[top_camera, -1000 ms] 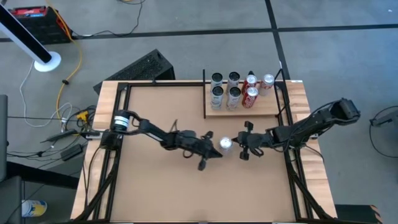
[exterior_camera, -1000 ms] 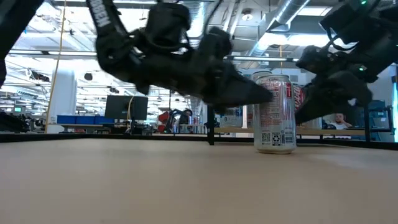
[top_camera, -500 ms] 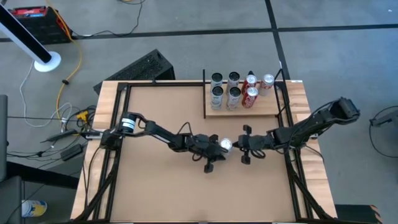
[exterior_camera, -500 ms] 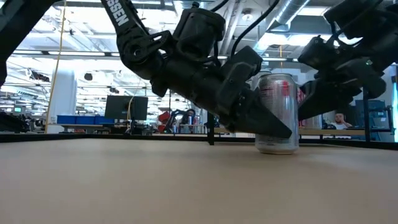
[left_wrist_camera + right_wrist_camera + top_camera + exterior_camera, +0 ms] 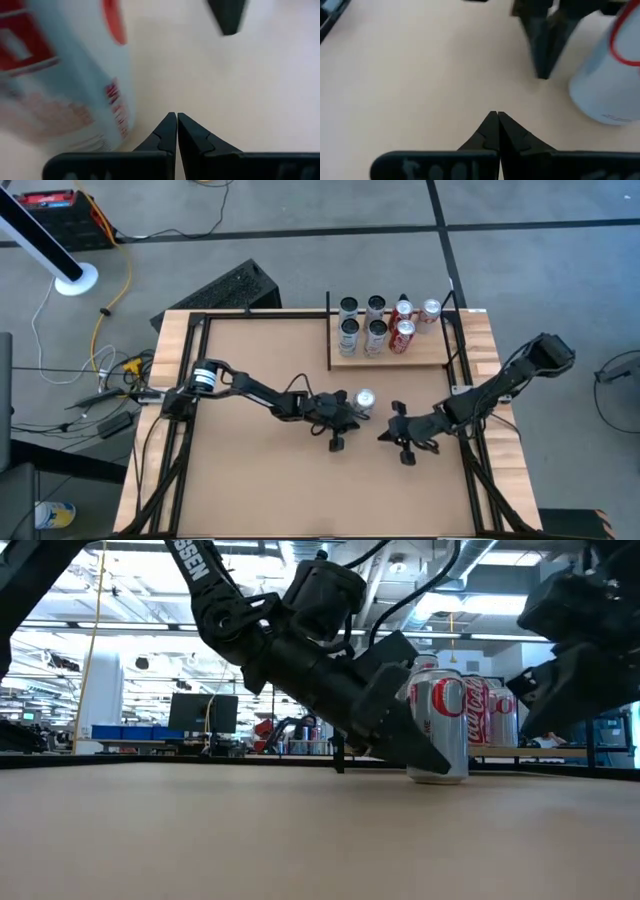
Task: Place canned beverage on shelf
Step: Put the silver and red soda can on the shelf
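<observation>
Tan surface (image 5: 250, 480): can (image 5: 364, 400) stands mid-surface, nudged nearer the shelf (image 5: 440, 350). Left hand (image 5: 341, 427), closed and empty, presses beside it; right hand (image 5: 402, 442), closed, has backed away. Pushing, not gripping.

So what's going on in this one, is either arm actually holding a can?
No. A silver and red drink can stands upright on the tan tabletop, held by nobody. The left gripper sits shut right beside it; the right gripper is shut too, farther off. Seven cans already stand on the pale wood shelf.
</observation>
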### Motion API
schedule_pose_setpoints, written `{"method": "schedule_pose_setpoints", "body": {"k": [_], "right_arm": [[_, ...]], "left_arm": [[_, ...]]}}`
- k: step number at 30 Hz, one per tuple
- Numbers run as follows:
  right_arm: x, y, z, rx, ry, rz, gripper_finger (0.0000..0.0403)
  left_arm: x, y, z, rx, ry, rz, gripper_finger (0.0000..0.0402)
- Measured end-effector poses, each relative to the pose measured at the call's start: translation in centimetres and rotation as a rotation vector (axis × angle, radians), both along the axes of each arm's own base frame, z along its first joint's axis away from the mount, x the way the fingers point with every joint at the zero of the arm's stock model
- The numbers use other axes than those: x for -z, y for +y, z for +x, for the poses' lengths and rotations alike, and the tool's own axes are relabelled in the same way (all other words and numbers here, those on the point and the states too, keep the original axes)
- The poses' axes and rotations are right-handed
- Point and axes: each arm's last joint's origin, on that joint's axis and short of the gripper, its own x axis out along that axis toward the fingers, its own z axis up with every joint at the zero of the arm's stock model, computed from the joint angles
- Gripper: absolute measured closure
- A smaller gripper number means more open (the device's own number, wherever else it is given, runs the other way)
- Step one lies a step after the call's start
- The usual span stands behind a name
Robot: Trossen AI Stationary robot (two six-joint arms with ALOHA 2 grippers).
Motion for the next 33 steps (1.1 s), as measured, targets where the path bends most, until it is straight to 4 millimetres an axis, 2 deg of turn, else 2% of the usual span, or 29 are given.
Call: {"method": "schedule_pose_setpoints", "body": {"k": [7,12,19,26,33], "right_arm": [[0.3,-0.3,-0.3,0.042,0.048,-0.062,0.0385],[0.7,-2.4,-0.4,0.244,0.145,-0.2,0.0385],[0.4,-5.7,0.5,0.508,0.096,-0.27,0.0385],[-0.7,-6.5,1.8,0.431,-0.012,-0.244,0.0385],[-0.7,-6.0,1.9,0.394,-0.02,-0.217,0.0385]], "left_arm": [[-1.8,0.0,-0.3,-0.021,0.0,0.052,0.0402],[-1.7,0.0,-0.4,-0.019,0.016,0.076,0.0402],[-1.5,0.2,-0.5,-0.061,0.043,0.119,0.0402],[-1.5,0.5,-0.5,-0.113,0.049,0.152,0.0401],[-1.4,0.7,-0.6,-0.123,0.052,0.169,0.0402]]}}
